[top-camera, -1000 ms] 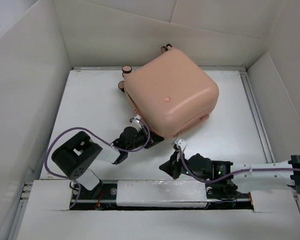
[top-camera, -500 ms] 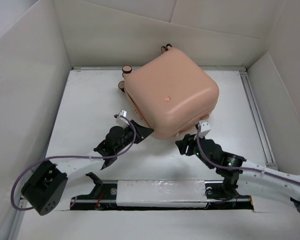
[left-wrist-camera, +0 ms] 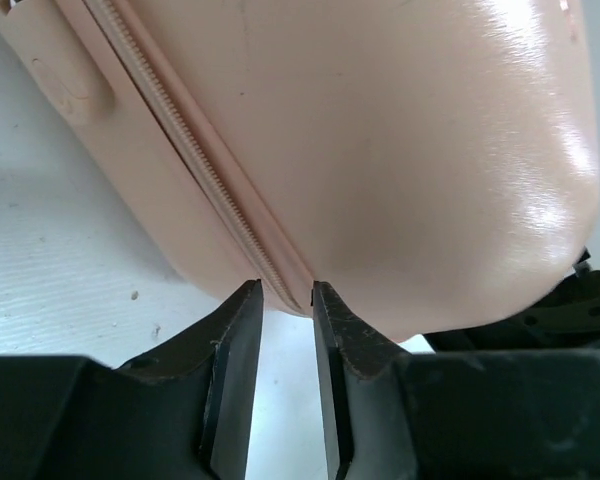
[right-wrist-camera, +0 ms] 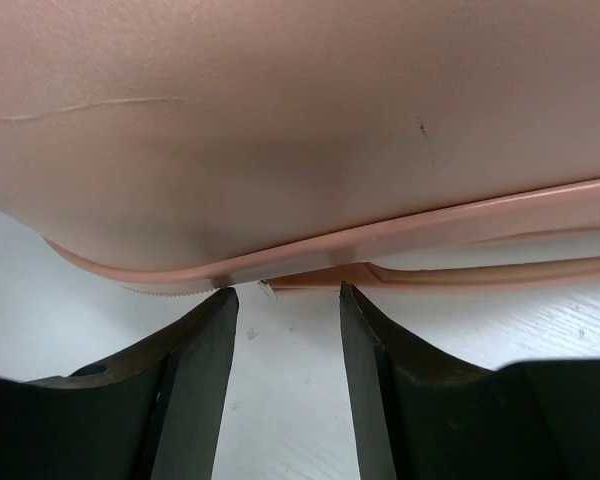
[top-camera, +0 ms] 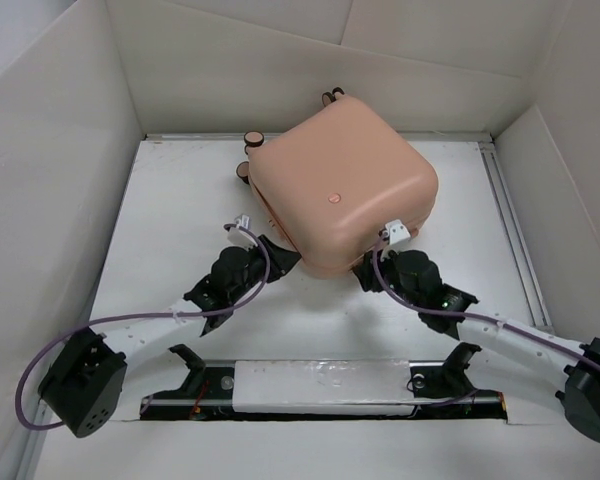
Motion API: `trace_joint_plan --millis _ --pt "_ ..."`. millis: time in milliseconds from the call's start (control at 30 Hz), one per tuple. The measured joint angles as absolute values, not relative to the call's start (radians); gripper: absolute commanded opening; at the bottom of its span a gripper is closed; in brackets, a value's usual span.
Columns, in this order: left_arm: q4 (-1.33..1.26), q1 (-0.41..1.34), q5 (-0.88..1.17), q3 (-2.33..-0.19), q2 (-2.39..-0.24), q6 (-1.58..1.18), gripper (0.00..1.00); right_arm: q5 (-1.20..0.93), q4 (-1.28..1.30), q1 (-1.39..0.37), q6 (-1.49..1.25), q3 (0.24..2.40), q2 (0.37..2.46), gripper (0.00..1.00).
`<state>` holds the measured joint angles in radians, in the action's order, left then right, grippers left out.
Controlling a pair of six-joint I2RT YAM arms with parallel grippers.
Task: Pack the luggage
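White tabletop (top-camera: 180,210) boxed in by pale panels (top-camera: 230,70) at back and both sides. Lying flat toward far middle of that tabletop, turned cornerwise: peach-pink hard-shell luggage (top-camera: 345,185), largest thing in sight, with rounded corners, shells together as seen from above, a small round emblem (top-camera: 331,198) on the upward face, and little dark-rimmed wheels (top-camera: 253,138) poking out along the far-left edge. Reaching in from near left, black left gripper (top-camera: 292,262) at the near-left side of the case, purple cable (top-camera: 130,322) looping back along a white arm. Seen from the left wrist: left gripper (left-wrist-camera: 287,290) only narrowly parted, a slim strip of table showing between dark fingers (left-wrist-camera: 235,360), both tips right up against the case at the foot of its zipper (left-wrist-camera: 195,160); whether merely touching or pinching the seam, impossible to tell. Reaching in from near right, right gripper (top-camera: 364,275) at the near corner of the case, just under its overhanging edge. Seen from the right wrist: right gripper (right-wrist-camera: 285,292) parted moderately wide, bare white table between fingers (right-wrist-camera: 195,390), nothing held, tips just below the pink rim where the upper shell curves down, close to it but apparently not clamped on it. Faint pale scratch across the shell above.
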<state>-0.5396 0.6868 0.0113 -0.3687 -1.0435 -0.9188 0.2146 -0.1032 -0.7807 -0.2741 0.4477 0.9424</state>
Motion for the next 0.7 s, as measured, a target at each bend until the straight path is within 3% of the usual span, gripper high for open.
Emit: trace_joint_plan --millis 367,433,500,600,700 --pt "-0.546 0.687 0.015 -0.398 -1.120 -0.891 0.16 -0.042 -0.265 -0.693 -0.213 0.395 1.015 0.42" --pt "-0.552 0.686 0.020 -0.403 -1.131 -0.889 0.14 -0.064 -0.298 -0.693 -0.214 0.383 1.020 0.35" --pt "-0.562 0.686 0.030 -0.408 -1.143 -0.888 0.13 -0.073 -0.322 -0.693 -0.219 0.375 1.031 0.17" --pt "-0.596 0.686 0.044 -0.412 -1.172 -0.891 0.10 -0.047 -0.353 -0.693 -0.239 0.360 1.042 0.00" --pt "-0.632 0.685 0.057 -0.421 -1.205 -0.897 0.07 0.013 -0.366 -0.709 -0.267 0.353 1.042 0.00"
